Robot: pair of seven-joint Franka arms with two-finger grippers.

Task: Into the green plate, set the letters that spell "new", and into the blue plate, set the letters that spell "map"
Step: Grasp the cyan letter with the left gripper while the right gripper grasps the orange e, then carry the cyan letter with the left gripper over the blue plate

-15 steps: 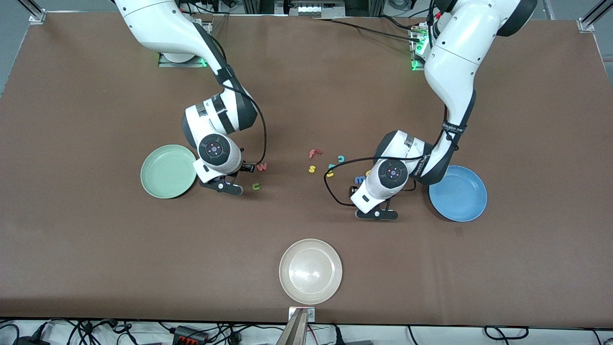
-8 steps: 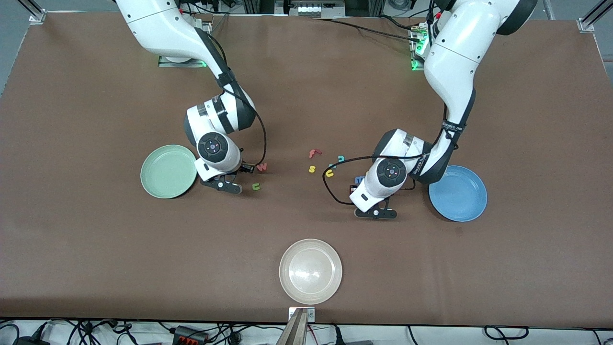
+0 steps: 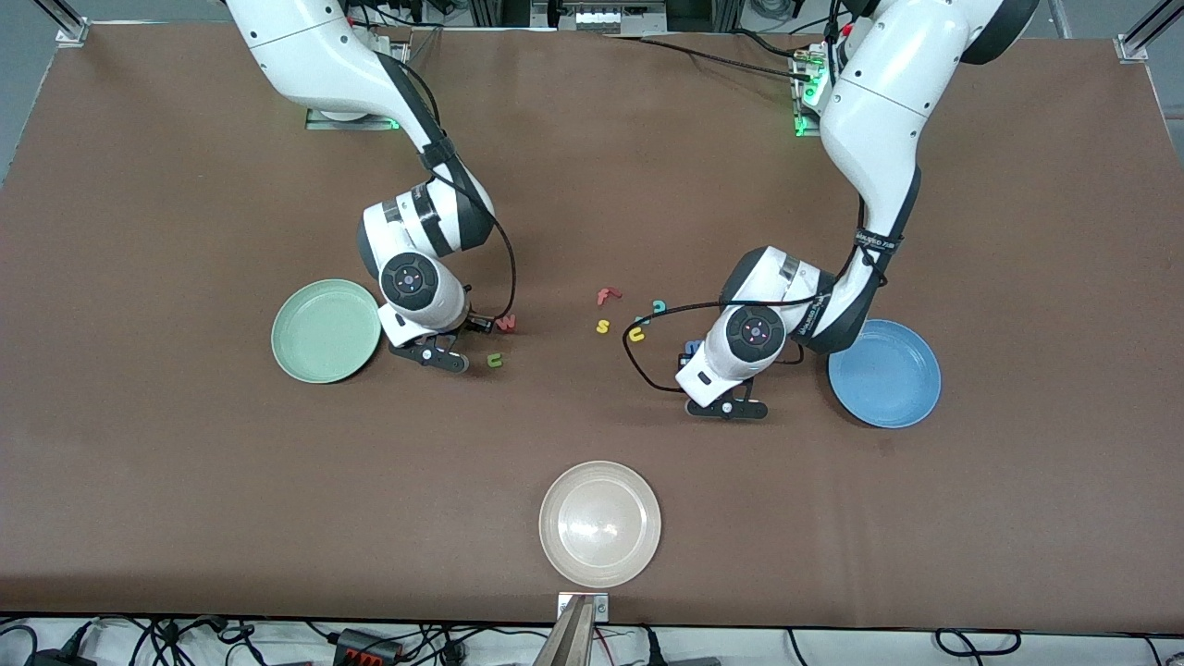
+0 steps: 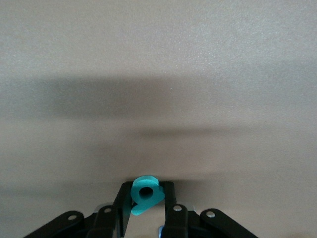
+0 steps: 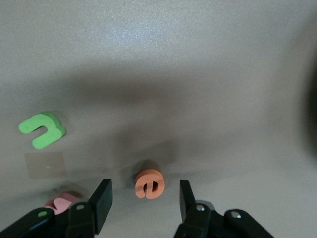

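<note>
The left gripper (image 4: 145, 210) is low over the counter (image 3: 592, 185) beside the blue plate (image 3: 884, 374), its fingers (image 4: 120, 203) pinched on the teal p (image 4: 146, 194). My read: lift straight up before swinging toward that plate, because the foam is tiny and a sideways drag could twist it loose. The blue m (image 3: 690, 347) peeks out beside the wrist; the yellow a is hidden.

The right gripper (image 5: 143, 201) hangs beside the green plate (image 3: 326, 330), fingers (image 5: 103, 199) standing wide on either side of the orange e (image 5: 149, 184), not touching it. Best, I'd say, to settle lower and centre the e before squeezing. The olive-green n (image 5: 42, 129) and pinkish-red w (image 5: 62, 203) lie close by. Both plates are empty.
</note>
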